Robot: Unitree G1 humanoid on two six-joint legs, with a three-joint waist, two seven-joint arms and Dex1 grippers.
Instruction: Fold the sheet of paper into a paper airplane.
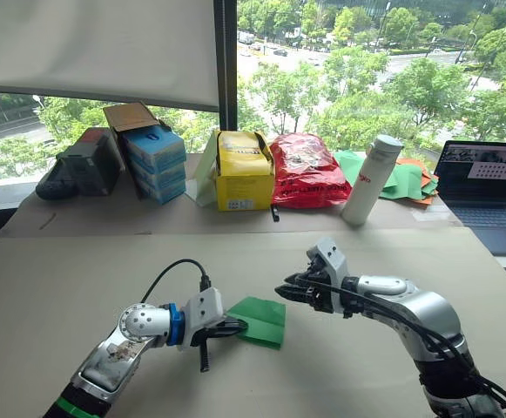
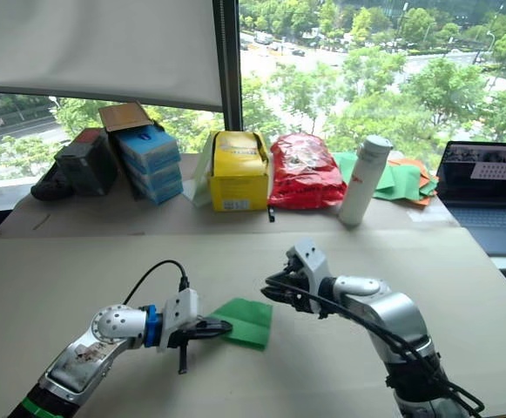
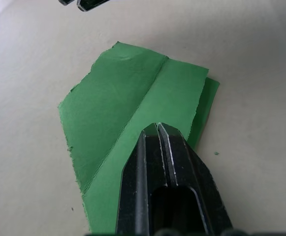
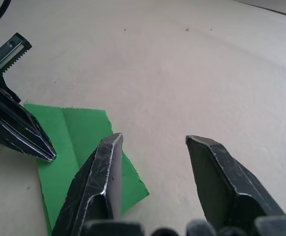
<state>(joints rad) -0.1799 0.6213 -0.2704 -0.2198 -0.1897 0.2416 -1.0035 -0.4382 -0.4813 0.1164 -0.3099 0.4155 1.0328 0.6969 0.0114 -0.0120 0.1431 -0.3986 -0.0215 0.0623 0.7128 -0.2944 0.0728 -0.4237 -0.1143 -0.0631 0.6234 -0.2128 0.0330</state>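
Observation:
The sheet of paper [image 1: 261,320] lies on the beige table [image 1: 52,287], green and folded into a small wedge with a crease line [image 3: 147,96] down it. My left gripper [image 1: 238,327] is shut, its tips [image 3: 157,129] resting on top of the paper's near-left part; nothing shows between its fingers. My right gripper [image 1: 285,290] is open and hangs just above the table at the paper's far right corner, apart from it. In the right wrist view its two fingers [image 4: 103,167] stand wide, with the paper [image 4: 79,132] under the one nearer my left gripper [image 4: 48,155].
Along the window ledge stand a dark box [image 1: 83,164], stacked blue boxes [image 1: 155,161], a yellow box [image 1: 242,171], a red bag [image 1: 307,171], a white bottle [image 1: 370,180] and a heap of green and orange sheets [image 1: 409,181]. A laptop [image 1: 483,185] sits at the far right.

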